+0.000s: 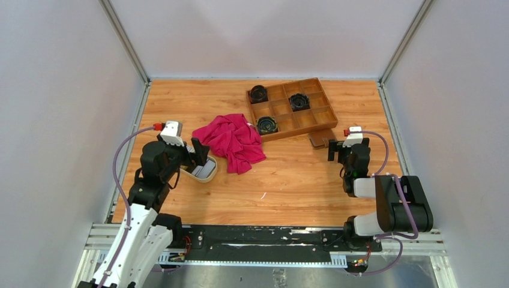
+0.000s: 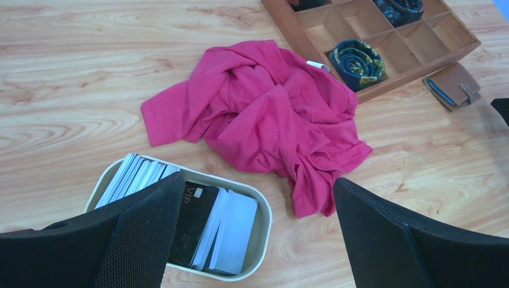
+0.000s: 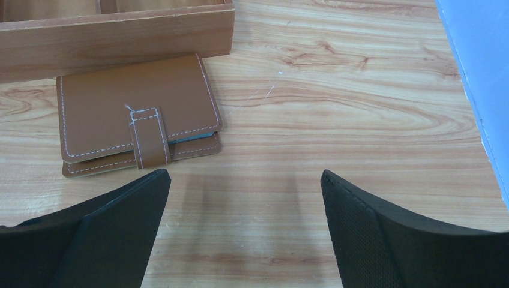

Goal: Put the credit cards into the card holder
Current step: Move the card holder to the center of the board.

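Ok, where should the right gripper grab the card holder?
Likely from above, by its tab-side edge: the card holder lies flat and closed, far edge close beside the wooden tray, leaving the short ends and the tab side free.

I see my left arm [image 1: 147, 192] with white lower link, black upper joints, white wrist block [image 1: 172, 132], red plug [image 1: 158, 126], lilac cable [image 1: 120, 174]. Right arm [image 1: 396, 209] black with pale grey links, lilac cable too. Claw fingers [image 2: 141, 240] black, textured faces.
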### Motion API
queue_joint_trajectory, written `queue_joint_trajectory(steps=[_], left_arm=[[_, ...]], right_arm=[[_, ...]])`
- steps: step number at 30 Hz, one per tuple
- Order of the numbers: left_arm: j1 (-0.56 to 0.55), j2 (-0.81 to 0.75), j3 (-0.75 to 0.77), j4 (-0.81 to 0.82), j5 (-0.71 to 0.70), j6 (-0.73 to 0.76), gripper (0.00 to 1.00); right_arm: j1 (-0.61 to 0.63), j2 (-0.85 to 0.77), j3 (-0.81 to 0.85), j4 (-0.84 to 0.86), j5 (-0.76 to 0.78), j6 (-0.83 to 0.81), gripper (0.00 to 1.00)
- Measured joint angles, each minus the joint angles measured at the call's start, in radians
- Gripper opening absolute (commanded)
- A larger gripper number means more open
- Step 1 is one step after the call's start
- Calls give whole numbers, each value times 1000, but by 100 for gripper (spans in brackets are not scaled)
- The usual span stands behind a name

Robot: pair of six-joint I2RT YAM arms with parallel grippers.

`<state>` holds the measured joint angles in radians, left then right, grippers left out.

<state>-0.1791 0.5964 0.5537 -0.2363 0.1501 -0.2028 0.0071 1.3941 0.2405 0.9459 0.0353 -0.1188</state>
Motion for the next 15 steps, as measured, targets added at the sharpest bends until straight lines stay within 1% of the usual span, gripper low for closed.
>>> queue_joint_trajectory(steps=[7, 9, 11, 12, 15], left_arm=[[0, -33, 0, -5, 3, 0, 100], [0, -34, 0, -5, 10, 0, 100], [0, -34, 0, -5, 22, 0, 100], [0, -34, 0, -5, 28, -1, 100], [0, -34, 2, -6, 46, -11, 100]], right_arm=[[0, -1, 0, 0, 0, 0, 100], [0, -26, 8, -44, -4, -2, 100], [0, -85, 65, -196, -24, -13, 100], [0, -111, 126, -300, -34, -18, 100], [0, -130, 382, -604, -59, -35, 100]])
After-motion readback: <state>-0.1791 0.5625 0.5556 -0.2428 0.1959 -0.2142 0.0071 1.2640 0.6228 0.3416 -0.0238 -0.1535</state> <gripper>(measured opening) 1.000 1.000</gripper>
